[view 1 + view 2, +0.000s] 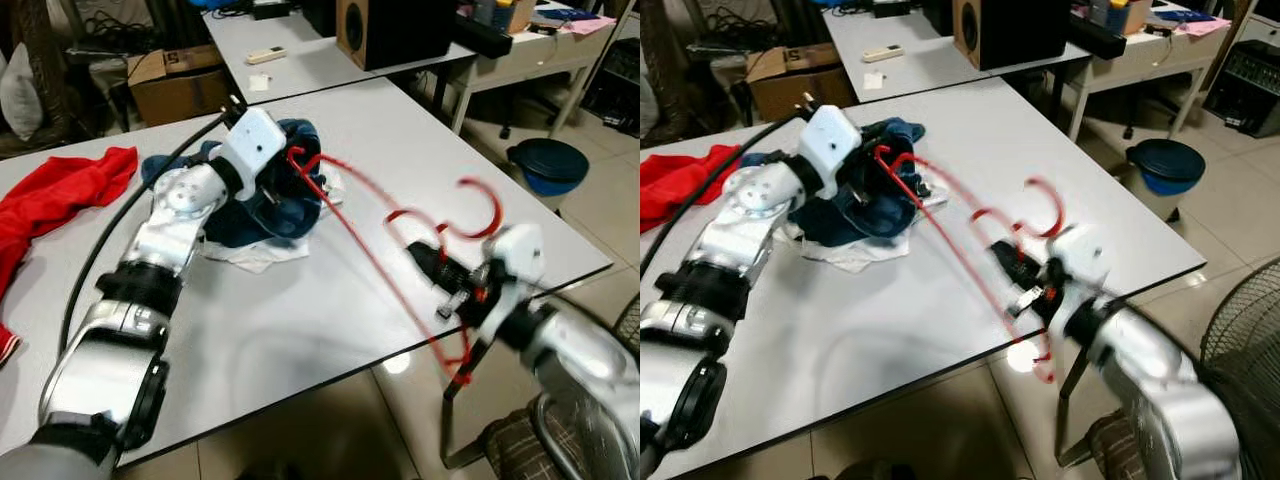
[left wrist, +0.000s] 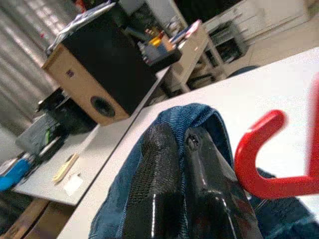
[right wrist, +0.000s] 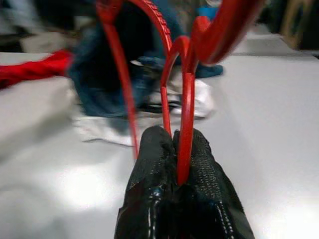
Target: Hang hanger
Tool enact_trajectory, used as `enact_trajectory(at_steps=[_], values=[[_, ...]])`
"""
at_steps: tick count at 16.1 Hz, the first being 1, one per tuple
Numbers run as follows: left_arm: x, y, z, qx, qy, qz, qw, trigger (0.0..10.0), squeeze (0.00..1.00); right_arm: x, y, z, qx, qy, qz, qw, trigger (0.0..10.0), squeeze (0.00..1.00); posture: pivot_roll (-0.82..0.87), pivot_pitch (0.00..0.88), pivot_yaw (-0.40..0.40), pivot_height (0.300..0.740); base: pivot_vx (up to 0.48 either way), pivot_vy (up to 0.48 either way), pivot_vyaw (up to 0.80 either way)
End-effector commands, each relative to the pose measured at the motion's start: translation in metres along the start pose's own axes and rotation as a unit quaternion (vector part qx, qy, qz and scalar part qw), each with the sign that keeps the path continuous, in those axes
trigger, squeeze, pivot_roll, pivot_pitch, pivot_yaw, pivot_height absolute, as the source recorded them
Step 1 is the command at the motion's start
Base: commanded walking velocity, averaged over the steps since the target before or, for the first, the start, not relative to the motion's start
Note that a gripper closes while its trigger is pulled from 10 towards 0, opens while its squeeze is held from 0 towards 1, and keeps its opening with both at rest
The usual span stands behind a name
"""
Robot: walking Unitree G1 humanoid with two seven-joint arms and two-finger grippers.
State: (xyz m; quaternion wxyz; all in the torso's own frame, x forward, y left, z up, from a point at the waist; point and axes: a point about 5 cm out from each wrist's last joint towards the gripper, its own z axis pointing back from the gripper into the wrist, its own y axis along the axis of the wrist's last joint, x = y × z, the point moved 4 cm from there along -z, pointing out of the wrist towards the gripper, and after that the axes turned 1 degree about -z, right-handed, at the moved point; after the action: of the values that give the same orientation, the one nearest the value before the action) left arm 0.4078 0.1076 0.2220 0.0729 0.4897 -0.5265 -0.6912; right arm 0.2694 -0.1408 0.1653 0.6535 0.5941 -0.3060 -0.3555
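Gripping a red hanger (image 1: 400,240), the right gripper (image 1: 440,272) has its two black fingers (image 3: 199,164) pressed together on a thin bar of the plastic frame, just below the hook. It holds the hanger above the white table (image 1: 300,320), near that table's corner closest to the blue bin (image 1: 550,165). From the gripper the hanger's curved hook (image 1: 485,205) rises toward the bin side, one arm runs across the tabletop to the blue garment (image 1: 280,205), and the other end dips past the table edge toward the floor; its outline is blurred.

On the blue garment, the left gripper (image 1: 290,175) has its fingers (image 2: 164,174) closed on a fold of denim-like cloth, and the red end of the hanger (image 2: 259,159) sits just beside them. A white cloth (image 1: 250,250) lies under the blue garment. Close beside it, at the far side of the table from the bin, lies a red garment (image 1: 60,195). Beyond the table a second white table carries a wooden speaker (image 1: 385,30), with a cardboard box (image 1: 175,80) on the floor near it.
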Motion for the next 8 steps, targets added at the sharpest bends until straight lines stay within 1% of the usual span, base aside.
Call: enact_trajectory(at_steps=[1, 2, 3, 4, 5, 7, 8], values=[[0.004, 0.026, -0.004, 0.047, -0.026, -0.016, 0.998, 0.0, 0.00, 0.004, -0.007, -0.007, -0.022, -0.009, -0.008, 1.000, 10.0, 0.00, -0.05, 0.000, 0.059, 0.740, 0.000, 0.000, 0.00], [0.006, 0.028, -0.002, 0.053, -0.042, -0.025, 0.997, 0.0, 0.00, 0.008, -0.004, -0.009, -0.015, -0.018, -0.015, 1.000, 10.0, 0.00, -0.05, 0.000, 0.053, 0.740, 0.000, 0.000, 0.00], [0.007, 0.029, -0.001, 0.053, -0.048, -0.028, 0.997, 0.0, 0.00, 0.009, -0.002, -0.010, -0.011, -0.020, -0.019, 1.000, 10.0, 0.00, -0.05, 0.000, 0.053, 0.740, 0.000, 0.000, 0.00], [0.008, 0.028, 0.000, 0.051, -0.049, -0.031, 0.997, 0.0, 0.00, 0.010, 0.000, -0.011, -0.009, -0.016, -0.024, 1.000, 10.0, 0.00, -0.04, 0.000, 0.045, 0.740, 0.000, 0.000, 0.00], [0.006, 0.028, 0.001, 0.049, -0.038, -0.028, 0.998, 0.0, 0.00, 0.008, -0.001, -0.012, -0.016, -0.006, -0.024, 1.000, 10.0, 0.00, -0.04, 0.000, 0.043, 0.740, 0.000, 0.000, 0.00], [-0.008, 0.017, 0.001, 0.013, 0.011, -0.007, 1.000, 0.0, 0.00, -0.003, -0.004, -0.015, -0.026, 0.024, 0.000, 0.999, 10.0, 0.00, -0.04, 0.000, 0.036, 0.740, 0.000, 0.000, 0.00], [-0.011, 0.010, 0.001, -0.003, 0.021, 0.003, 1.000, 0.0, 0.00, -0.011, 0.001, -0.012, -0.012, 0.053, 0.007, 0.999, 10.0, 0.00, -0.03, 0.000, 0.035, 0.740, 0.000, 0.000, 0.00]])
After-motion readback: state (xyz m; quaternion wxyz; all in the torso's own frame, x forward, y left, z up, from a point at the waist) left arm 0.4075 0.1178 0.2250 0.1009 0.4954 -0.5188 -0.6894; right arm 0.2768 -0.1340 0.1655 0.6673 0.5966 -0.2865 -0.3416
